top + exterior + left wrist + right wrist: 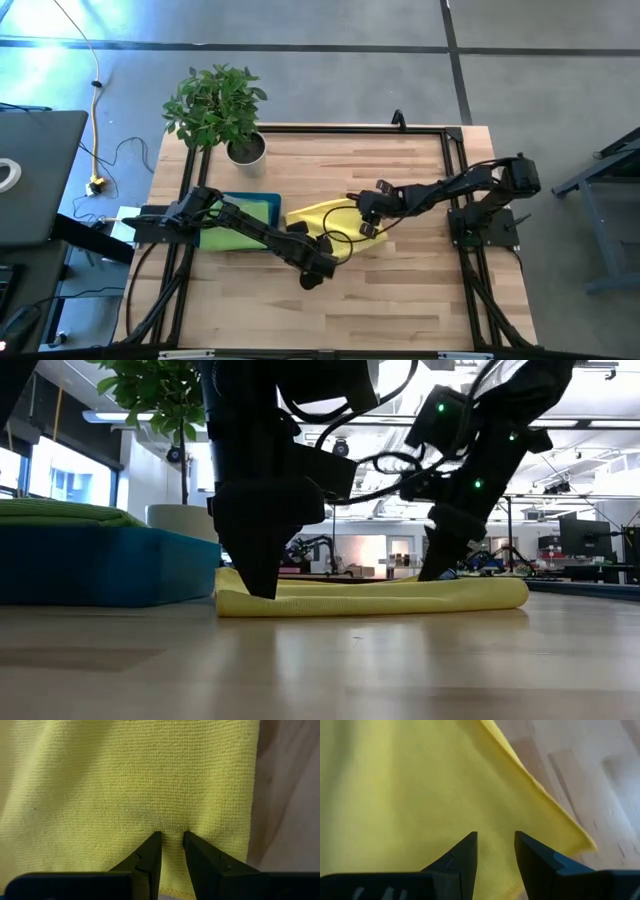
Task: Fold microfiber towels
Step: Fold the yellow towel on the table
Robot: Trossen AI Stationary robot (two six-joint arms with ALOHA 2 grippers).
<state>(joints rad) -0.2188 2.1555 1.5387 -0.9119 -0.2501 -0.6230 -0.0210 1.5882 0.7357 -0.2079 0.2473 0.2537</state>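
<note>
A yellow microfiber towel (pixel 318 216) lies folded flat on the wooden table's middle; the low view shows it as a long low roll (pixel 400 596). My left gripper (pixel 322 262) points down at the towel's near edge, close to a corner, its fingers nearly together on the cloth (pixel 171 837). My right gripper (pixel 366 226) pinches the towel's right part, with cloth showing beyond its fingers (pixel 496 837). A lime green towel (pixel 240 212) lies in the teal tray (pixel 262 199). My left gripper comes from above, pointing steeply down, with both fingertips (pixel 154 840) set on the towel's top layer near its near edge (pixel 172 827). A small pucker of cloth sits in the narrow gap between them. The towel stays flat on the table.
The teal tray (pixel 100 565) with its green towel (pixel 60 512) stands just left of the yellow towel. A potted plant (pixel 215 105) sits at the table's far left. Bare wood lies along the near edge and at the right.
</note>
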